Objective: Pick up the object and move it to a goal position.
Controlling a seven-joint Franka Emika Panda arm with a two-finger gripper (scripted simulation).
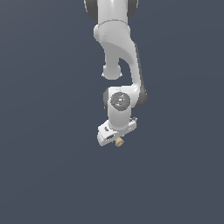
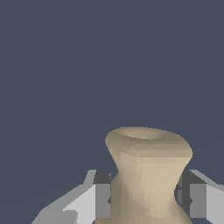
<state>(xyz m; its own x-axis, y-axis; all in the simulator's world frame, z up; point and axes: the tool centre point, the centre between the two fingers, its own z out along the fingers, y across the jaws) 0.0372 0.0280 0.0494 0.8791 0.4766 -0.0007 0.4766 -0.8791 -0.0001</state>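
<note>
Where the white arm ends, we see the hand closed on the tan spool, fingers pressing its narrow waist, one flared end sticking out.

The exterior view looks from well back at the white arm against plain slate-blue. The wrist view sits close behind the claw. Both share the small tan waisted spool there.

Object between the gripper fingers, below the arm.
</note>
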